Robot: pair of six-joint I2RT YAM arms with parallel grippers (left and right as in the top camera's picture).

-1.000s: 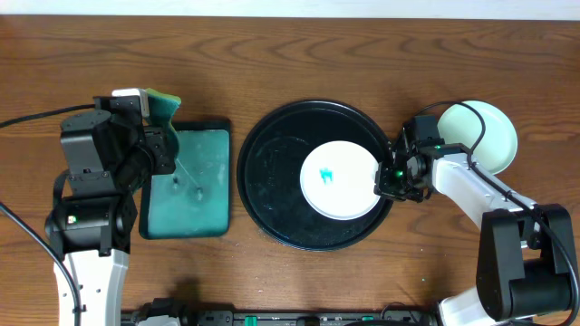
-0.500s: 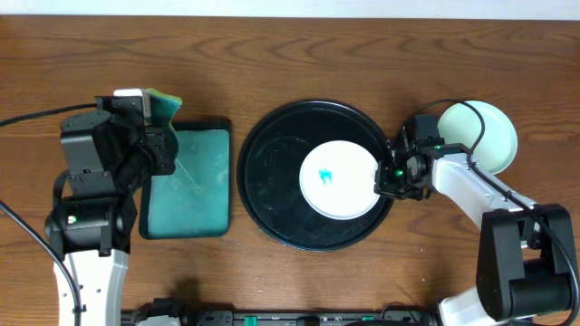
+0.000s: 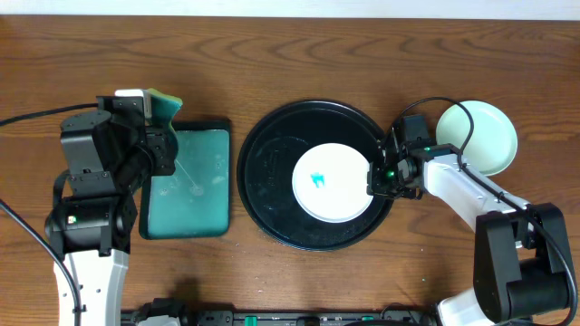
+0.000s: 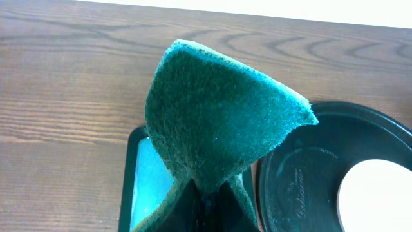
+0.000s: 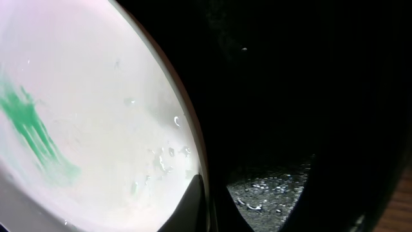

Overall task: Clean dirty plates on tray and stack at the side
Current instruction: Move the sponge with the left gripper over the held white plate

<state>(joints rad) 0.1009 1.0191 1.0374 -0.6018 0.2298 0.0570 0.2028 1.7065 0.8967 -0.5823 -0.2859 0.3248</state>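
Dark wood-grain bench [image 3: 299, 54] is seen throughout, evenly lit; a pale strip [image 3: 290, 7] is seen beyond its far edge.

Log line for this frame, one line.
left gripper: shut on sponge, near teal tray corner | right gripper: shut on white plate rim, in black tray | smear: on plate | mint plate: on table beside tray

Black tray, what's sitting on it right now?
One white plate with a teal smear, its rim pinched by the right fingers. The tray floor beneath the plate is covered.
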